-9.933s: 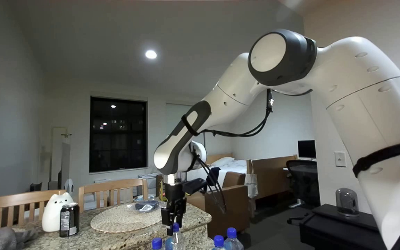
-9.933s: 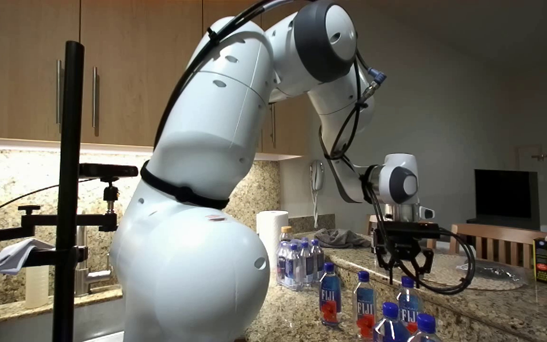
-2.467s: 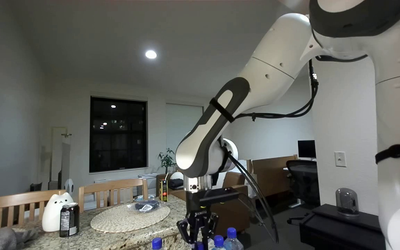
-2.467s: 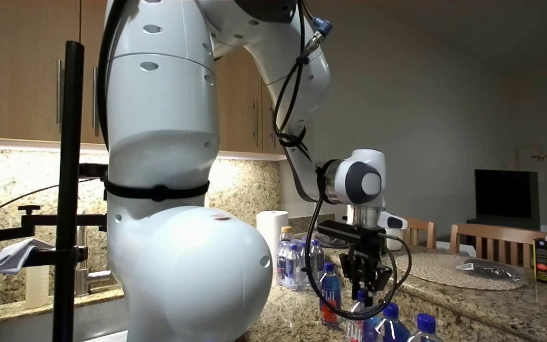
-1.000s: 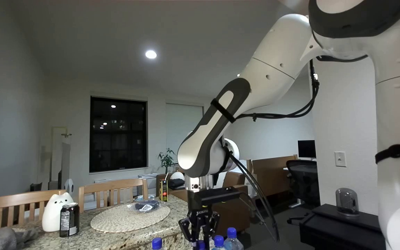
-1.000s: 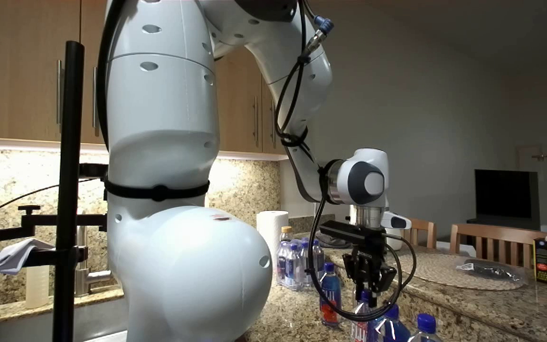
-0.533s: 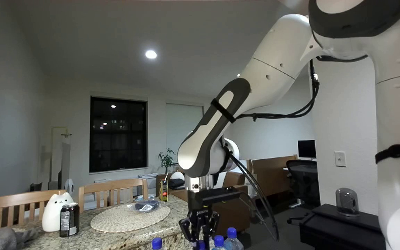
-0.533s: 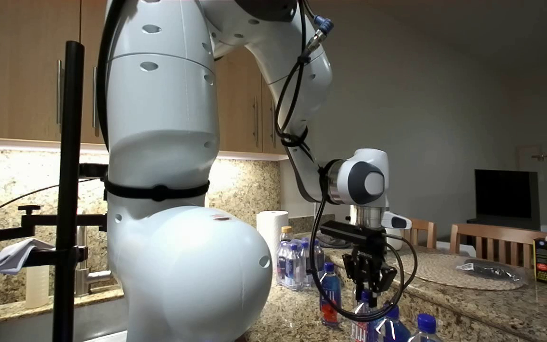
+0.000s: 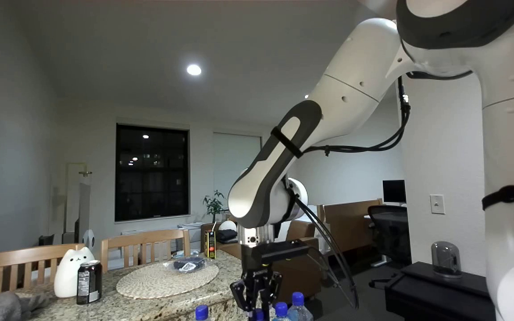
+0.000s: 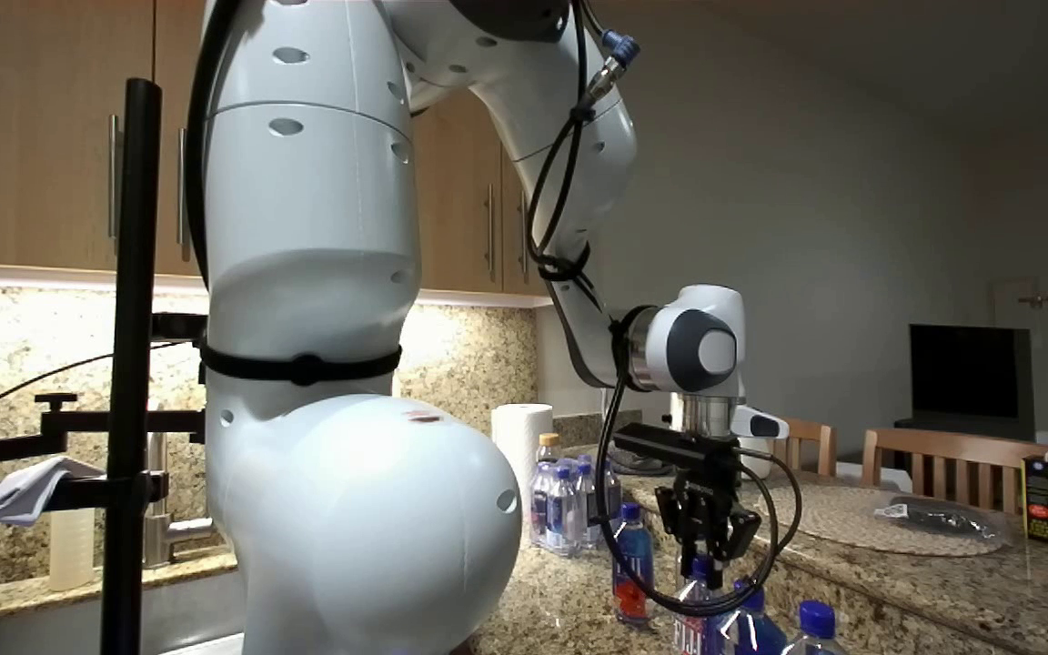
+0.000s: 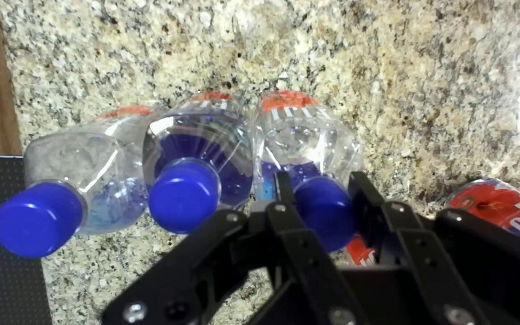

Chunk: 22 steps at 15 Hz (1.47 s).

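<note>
A clear water bottle with a blue cap (image 11: 325,212) stands on the granite counter (image 11: 404,90). My gripper (image 11: 321,180) is partly open around this cap, one finger on each side. Close beside it on the left in the wrist view are two more bottles, a near one (image 11: 183,196) and a farther one (image 11: 39,219). A bottle with a red flower label (image 11: 508,205) lies at the right edge of that view. Between the jaws shows a bit of red label; I cannot tell whose. In both exterior views the gripper (image 10: 701,564) points down among bottles, fingertips partly hidden by caps.
A blue bottle (image 10: 633,555) stands apart, and several packed bottles (image 10: 569,509) are behind it. On the raised counter are a woven mat (image 9: 150,285), a black can (image 9: 89,283) and a white cat figure (image 9: 67,278). A black cable (image 10: 670,605) loops below the wrist.
About ten seconds ago the gripper hung farther out with jaws looking wider; since then it has drawn back. During the last second nothing visibly moves.
</note>
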Available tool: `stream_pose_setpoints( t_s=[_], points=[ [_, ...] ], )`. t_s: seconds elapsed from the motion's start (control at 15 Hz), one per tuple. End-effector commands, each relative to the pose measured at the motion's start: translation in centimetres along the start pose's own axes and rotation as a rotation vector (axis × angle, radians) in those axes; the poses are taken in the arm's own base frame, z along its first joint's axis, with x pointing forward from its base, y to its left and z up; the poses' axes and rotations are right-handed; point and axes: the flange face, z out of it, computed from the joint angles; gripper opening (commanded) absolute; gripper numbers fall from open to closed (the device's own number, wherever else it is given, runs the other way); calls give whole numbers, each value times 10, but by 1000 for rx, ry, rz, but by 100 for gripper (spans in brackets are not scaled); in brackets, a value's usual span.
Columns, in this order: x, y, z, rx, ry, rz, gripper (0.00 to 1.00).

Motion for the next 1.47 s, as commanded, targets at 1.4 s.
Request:
stream_pose_setpoints(
  t_s=[1.4],
  points=[
    [61,-27,-18,-23,225,-213,100]
  ],
)
